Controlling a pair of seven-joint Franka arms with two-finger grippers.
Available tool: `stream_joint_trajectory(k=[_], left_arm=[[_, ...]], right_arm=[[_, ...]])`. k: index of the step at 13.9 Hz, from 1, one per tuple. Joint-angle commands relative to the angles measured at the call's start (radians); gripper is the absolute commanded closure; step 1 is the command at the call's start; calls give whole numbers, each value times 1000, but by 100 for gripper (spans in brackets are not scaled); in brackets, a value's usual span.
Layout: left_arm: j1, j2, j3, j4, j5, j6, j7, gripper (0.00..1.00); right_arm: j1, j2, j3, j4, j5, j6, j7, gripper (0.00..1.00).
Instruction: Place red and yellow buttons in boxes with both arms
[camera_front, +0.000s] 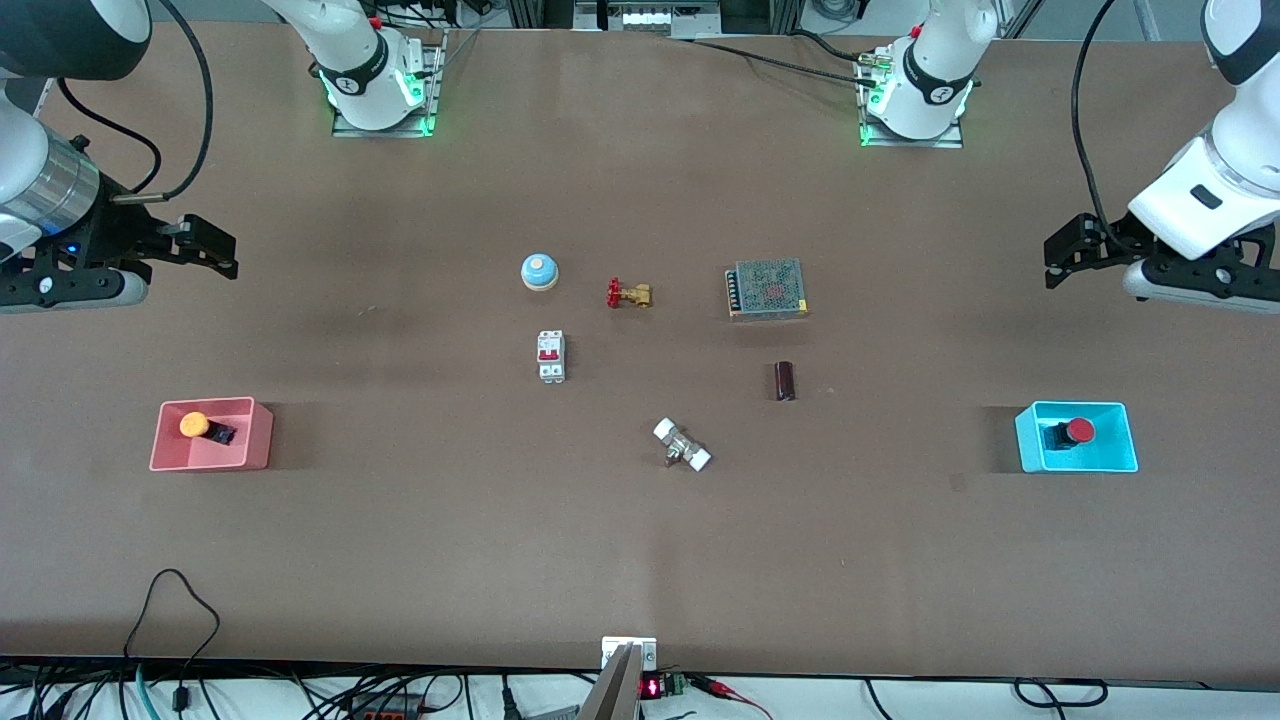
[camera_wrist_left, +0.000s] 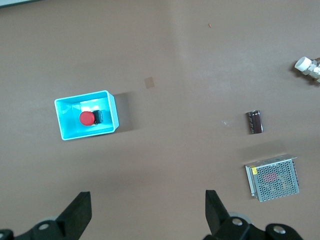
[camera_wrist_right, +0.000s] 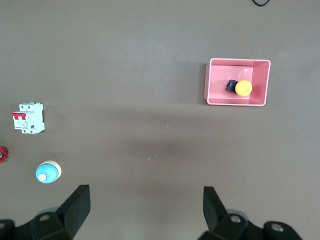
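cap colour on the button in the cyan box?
Red cap on the button in the cyan box; left wrist view shows it best.

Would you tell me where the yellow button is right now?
The yellow button lies in the pink box at the right arm's end of the table, level with the cyan box holding the red button.

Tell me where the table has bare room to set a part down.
Bare stretches lie between the pink box and circuit breaker, and between the capacitor and cyan box. The middle, around the valve, is crowded.
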Motion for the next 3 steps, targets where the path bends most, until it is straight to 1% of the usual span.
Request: stream_joint_trajectory(k=[1,3], left_arm=[[7,-36,-3,-18,4,-49,-7,0],[7,-36,-5,-15,4,-56,-7,0]], right_arm=[[15,3,-9,28,-11,-31,16,0],[15,9,-9,28,-18,-31,13,0]])
